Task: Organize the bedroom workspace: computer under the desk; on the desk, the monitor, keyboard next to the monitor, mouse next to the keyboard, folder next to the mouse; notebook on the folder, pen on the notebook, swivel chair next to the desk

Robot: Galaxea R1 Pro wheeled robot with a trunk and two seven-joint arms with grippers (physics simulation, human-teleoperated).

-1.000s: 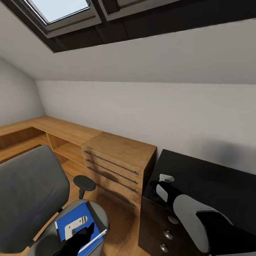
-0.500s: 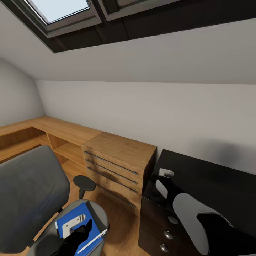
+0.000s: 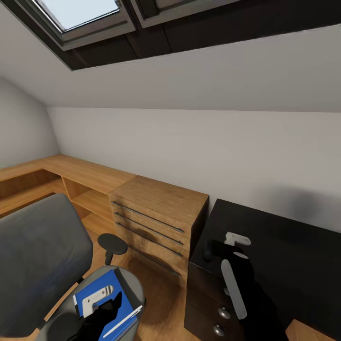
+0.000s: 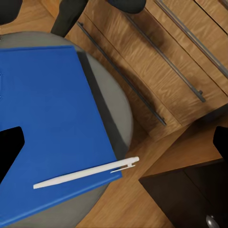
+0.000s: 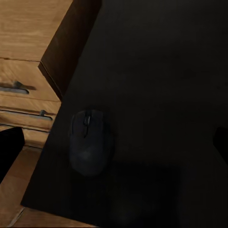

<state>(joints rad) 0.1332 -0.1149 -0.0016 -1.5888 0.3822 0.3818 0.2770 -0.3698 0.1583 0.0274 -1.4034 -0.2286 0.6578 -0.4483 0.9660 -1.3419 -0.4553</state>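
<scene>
Lower left of the head view: swivel chair (image 3: 38,251) with grey back and round black armrest (image 3: 112,244); blue folder (image 3: 102,303) flat on the seat, white pen (image 3: 124,319) lying on the folder near its lower right corner. Left gripper (image 3: 102,310) poised over the folder, dark fingers spread apart, nothing held; in the left wrist view, black fingertips (image 4: 9,147) at opposite frame edges, well apart, with the pen (image 4: 85,173) lying diagonally across the folder (image 4: 47,128) between them, untouched. Centre of the head view: light-wood drawer unit (image 3: 156,222) with 4 long bar handles, joined to a low wood shelf (image 3: 61,177) running to the left edge. Lower right: black-topped desk (image 3: 284,246) with a black drawer stack showing 2 round knobs (image 3: 219,312). Right gripper (image 3: 222,246) above the desk's near left corner, jaws parted and empty. Right wrist view: dark mouse (image 5: 89,142) resting on the desk top (image 5: 156,71), lower left of frame, near the desk edge beside the wood drawers (image 5: 23,71). Upper left of the head view: skylight (image 3: 78,12) in the sloped ceiling.
</scene>
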